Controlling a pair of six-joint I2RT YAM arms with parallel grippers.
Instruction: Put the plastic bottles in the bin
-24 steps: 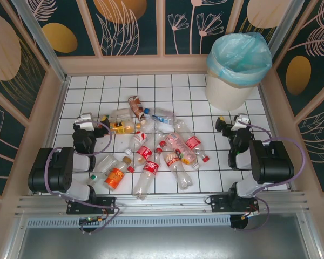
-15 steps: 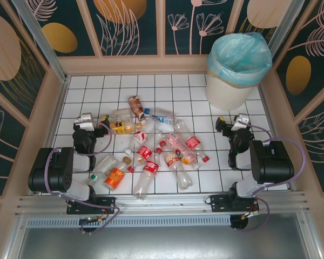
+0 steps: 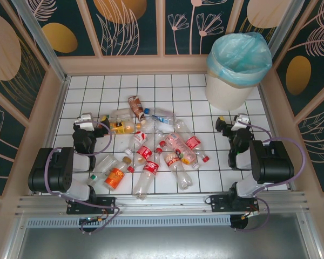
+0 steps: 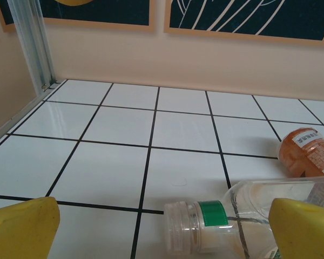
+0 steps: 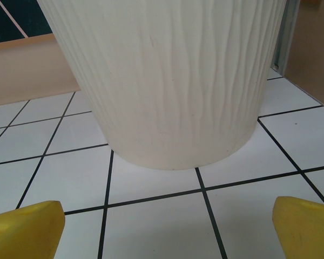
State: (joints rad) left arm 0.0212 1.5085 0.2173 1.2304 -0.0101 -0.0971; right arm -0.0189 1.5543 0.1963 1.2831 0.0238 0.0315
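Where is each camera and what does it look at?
Top: high behind, looking down at bottles and bin; left arm, right arm show.
Left wrist: low on that arm, facing the back wall past a white-capped bottle; yellow fingertips show.
Right wrist: low, facing the bin's side; yellow fingertips show.
Shared: top and right wrist both see the bin.
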